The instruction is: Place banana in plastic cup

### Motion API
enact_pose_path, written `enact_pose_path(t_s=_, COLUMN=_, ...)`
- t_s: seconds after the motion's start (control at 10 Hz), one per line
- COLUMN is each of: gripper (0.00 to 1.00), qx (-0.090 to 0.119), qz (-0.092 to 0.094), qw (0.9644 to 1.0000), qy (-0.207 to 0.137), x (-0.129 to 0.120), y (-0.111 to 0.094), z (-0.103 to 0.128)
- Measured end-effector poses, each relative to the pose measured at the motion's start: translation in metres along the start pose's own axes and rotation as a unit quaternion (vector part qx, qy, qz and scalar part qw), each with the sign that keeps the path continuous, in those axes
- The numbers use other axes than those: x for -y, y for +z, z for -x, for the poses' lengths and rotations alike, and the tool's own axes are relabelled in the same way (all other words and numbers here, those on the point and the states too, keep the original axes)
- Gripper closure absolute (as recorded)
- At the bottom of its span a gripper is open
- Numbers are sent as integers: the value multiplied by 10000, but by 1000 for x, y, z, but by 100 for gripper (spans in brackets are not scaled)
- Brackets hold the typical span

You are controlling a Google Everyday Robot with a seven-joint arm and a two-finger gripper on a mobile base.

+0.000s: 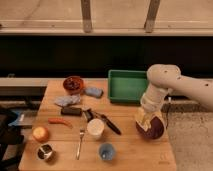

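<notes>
The gripper (148,116) is hanging over the right-hand red bowl (153,130), with the banana (141,120) seemingly there. I cannot tell its grip. Lifting clear before swinging left to the near plastic cup (106,150) is looking wise.

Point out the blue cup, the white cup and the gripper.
blue cup (106,151): camera view, its pale inside.
white cup (95,127): camera view, its open top.
gripper (146,119): camera view, its tip, over the dark red bowl (153,131).

The light-blue plastic cup (106,150) stands just in front of the white cup (95,128), slightly to its right. Well to the white cup's right, the gripper (147,121) hangs over a dark red round object (154,130) near the edge of the wooden table (131,146).
</notes>
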Motion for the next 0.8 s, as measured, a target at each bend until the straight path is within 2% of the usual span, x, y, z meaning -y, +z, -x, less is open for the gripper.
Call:
enact_pose_path(t_s=0.2, gripper=100, qx=-90, qz=-46, qw=9997, qy=-230, x=-21, y=10, z=-22)
enact_pose_path(t_s=0.5, gripper=100, qx=-272, qz=-101, qw=9982, qy=-534, x=-46, y=20, z=-40)
enact_pose_path(t_s=0.8, gripper=100, qx=-507, qz=-287, qw=9955, qy=-744, x=-72, y=27, z=-57)
